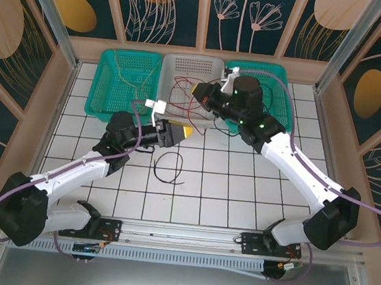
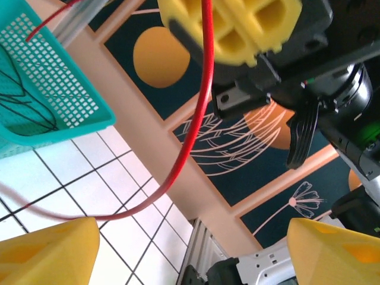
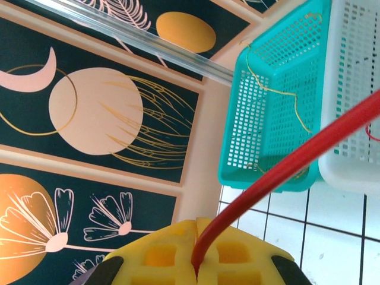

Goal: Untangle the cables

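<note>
1. Top external view counts three baskets: a white basket (image 1: 192, 68) sits between one teal basket (image 1: 118, 86) and a second teal basket (image 1: 284, 95).
2. At least four cables: a red cable (image 3: 297, 163) at the white basket's front, a black cable (image 1: 153, 167) on the worktop (image 1: 240, 189) before it, a tan cable (image 3: 261, 86) in the first teal basket, and another black cable in the second.
3. Right gripper (image 3: 196, 258) has its pads pressed together, pinching the red cable.
4. Left gripper (image 2: 190, 255) is spread wide, holding nothing.
</note>
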